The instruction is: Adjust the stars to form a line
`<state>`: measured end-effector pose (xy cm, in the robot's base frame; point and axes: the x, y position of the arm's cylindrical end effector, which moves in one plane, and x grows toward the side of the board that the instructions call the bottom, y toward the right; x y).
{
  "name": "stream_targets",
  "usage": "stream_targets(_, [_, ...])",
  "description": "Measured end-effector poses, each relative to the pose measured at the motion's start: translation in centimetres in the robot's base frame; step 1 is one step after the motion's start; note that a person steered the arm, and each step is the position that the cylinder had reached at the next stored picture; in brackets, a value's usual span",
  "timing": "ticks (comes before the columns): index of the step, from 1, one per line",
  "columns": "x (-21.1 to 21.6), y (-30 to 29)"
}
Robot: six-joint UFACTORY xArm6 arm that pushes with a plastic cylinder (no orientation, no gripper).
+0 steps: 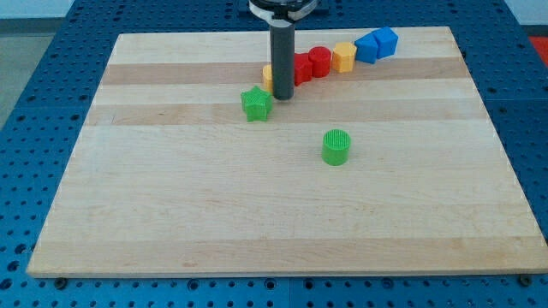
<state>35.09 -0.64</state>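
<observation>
1. My tip [282,96] is resting on the wooden board [171,214] in the upper middle of the view, at the lower end of a straight dark rod [281,60] that is coming down from the view's top edge. There are no fingers on this arm, so nothing is being spread, pressed together or pinched; the rod is simply ending in a blunt point.
2. The green star [256,103] is lying just beside my tip, on the view's left and slightly lower. Whether the two are touching cannot be told.
3. A yellow block [268,77] is peeking out from behind the rod on its left side; most of it is hidden, so its shape cannot be made out.
4. A red block [302,68] is sitting just to the right of the rod, partly covered by it; its shape is unclear.
5. A row is running from there up toward the view's top right: a red cylinder [319,62], then a yellow block [344,56], then two blue blocks [377,44] sitting close together.
6. A green cylinder [336,146] is standing alone, well apart from my tip, lower and to the view's right.
7. The board is lying on a blue perforated table [34,85].
</observation>
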Motion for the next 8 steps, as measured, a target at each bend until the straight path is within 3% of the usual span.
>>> stream_targets(1, [0.9, 0.2])
stream_targets(2, [1.6, 4.1])
stream_targets(4, [10.3, -3.0])
stream_targets(5, [9.4, -4.6])
stream_targets(7, [3.0, -4.6])
stream_targets(8, [3.0, -6.3])
